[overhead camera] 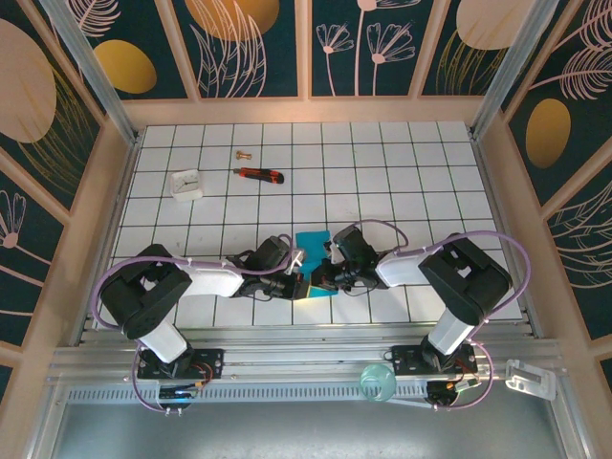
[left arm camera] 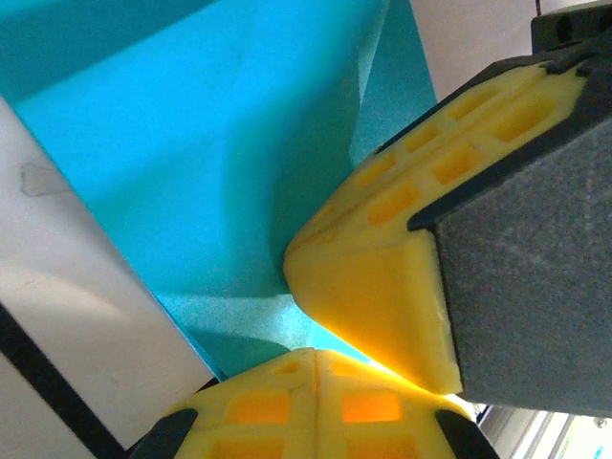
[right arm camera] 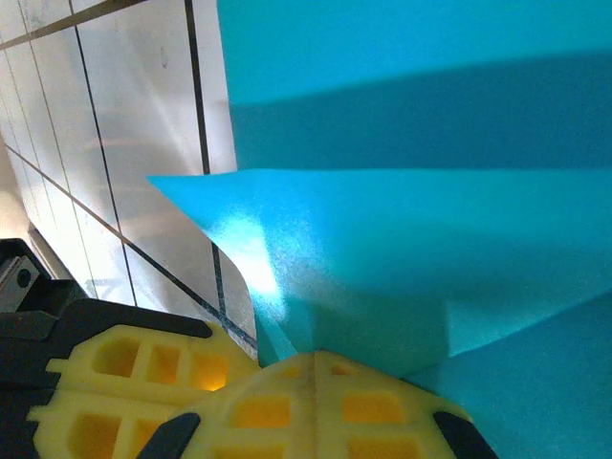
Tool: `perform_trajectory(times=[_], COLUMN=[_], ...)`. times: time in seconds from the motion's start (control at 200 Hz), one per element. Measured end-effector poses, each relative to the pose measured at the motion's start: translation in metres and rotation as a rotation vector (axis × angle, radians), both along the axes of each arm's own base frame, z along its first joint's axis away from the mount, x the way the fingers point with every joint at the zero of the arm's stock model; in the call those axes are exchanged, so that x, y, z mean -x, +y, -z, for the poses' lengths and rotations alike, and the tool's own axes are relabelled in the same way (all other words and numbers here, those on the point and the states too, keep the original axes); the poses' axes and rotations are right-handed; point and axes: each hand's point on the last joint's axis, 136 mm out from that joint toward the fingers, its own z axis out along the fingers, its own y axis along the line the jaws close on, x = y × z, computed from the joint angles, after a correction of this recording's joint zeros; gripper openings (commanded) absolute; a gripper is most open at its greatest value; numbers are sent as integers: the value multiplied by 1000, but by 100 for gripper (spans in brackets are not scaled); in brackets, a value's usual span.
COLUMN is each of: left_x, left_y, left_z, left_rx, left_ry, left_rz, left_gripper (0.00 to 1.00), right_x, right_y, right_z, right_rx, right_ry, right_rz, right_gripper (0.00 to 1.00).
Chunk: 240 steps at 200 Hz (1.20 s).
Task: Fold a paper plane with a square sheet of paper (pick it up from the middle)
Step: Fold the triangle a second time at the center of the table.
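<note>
The square sheet of paper [overhead camera: 313, 251], teal and already creased, lies on the white tiled table [overhead camera: 402, 182] well to the near side of the utility knife [overhead camera: 260, 175]. From above, the left fingers [overhead camera: 302, 287] and right fingers [overhead camera: 329, 278] meet nose to nose at the edge of the sheet farthest from that knife. In the left wrist view the left fingers [left arm camera: 258, 406] are pressed together with the paper's lower edge running into their seam, so they appear to be pinching it, while the right fingers [left arm camera: 373, 287] bear on the sheet just beside them. In the right wrist view the right fingers [right arm camera: 373, 406] are likewise closed, nipping a folded flap [right arm camera: 382, 249] whose point juts out sideways. The step looks like setting a fold. It would go best with both pinches kept close together, the flap drawn flat and even to its edge, and the crease then pressed along its length without tearing the thin paper.
</note>
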Motion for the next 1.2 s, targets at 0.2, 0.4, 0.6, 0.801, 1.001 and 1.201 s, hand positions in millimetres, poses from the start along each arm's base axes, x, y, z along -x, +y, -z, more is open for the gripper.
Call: perform_trajectory(times=[0.2, 0.4, 0.6, 0.801, 1.001, 1.201], left_x=[0, 2, 2, 3, 3, 3], left_y=[-2, -1, -1, -1, 0, 0], left_z=[2, 4, 5, 5, 5, 4], left_rx=[1, 1, 9, 19, 22, 25], left_ry=[4, 2, 3, -3, -9, -9], left_rz=[18, 28, 32, 40, 44, 45], left_gripper=[0, 0, 0, 0, 0, 0], right_x=[-12, -26, -35, -45, -58, -87], right_y=[-9, -20, -27, -34, -43, -60], right_z=[1, 1, 2, 2, 2, 2], right_rx=[16, 17, 3, -14, -31, -26], right_ry=[4, 7, 16, 24, 37, 12], right_rz=[29, 54, 55, 61, 76, 144], right_gripper=[0, 0, 0, 0, 0, 0])
